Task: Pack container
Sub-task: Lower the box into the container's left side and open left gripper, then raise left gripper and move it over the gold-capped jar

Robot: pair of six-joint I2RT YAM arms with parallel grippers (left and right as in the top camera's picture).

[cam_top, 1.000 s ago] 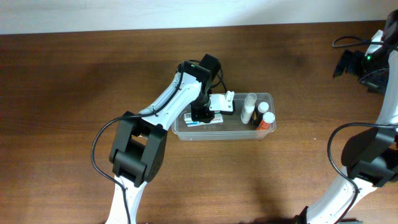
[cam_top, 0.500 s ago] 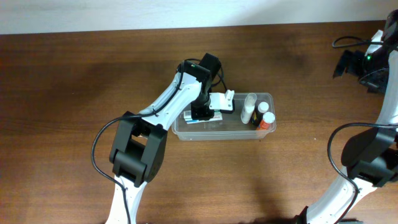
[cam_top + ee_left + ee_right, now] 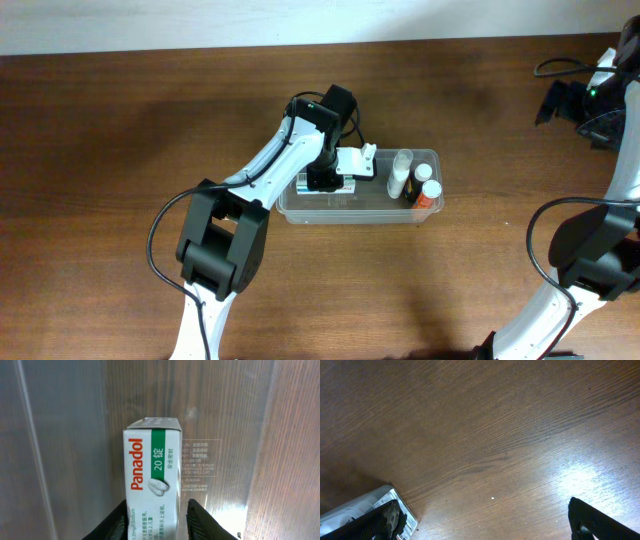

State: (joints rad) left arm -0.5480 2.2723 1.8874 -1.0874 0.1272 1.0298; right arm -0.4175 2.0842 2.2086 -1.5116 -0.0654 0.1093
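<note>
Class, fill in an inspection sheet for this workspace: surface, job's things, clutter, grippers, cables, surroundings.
Surface: brown wooden table, with a glare patch in the right wrist view.
Job's things: clear container near the middle. Inside it are a Panadol box under the left arm, and a white bottle and an orange bottle at the other end.
Clutter: nothing seen.
Grippers: left gripper is down in the container, fingers flanking the box, grip unclear. Right gripper is open over bare wood.
Cables: black cable at the far right edge, and leads along both arms.
Surroundings: pale wall behind the table.
</note>
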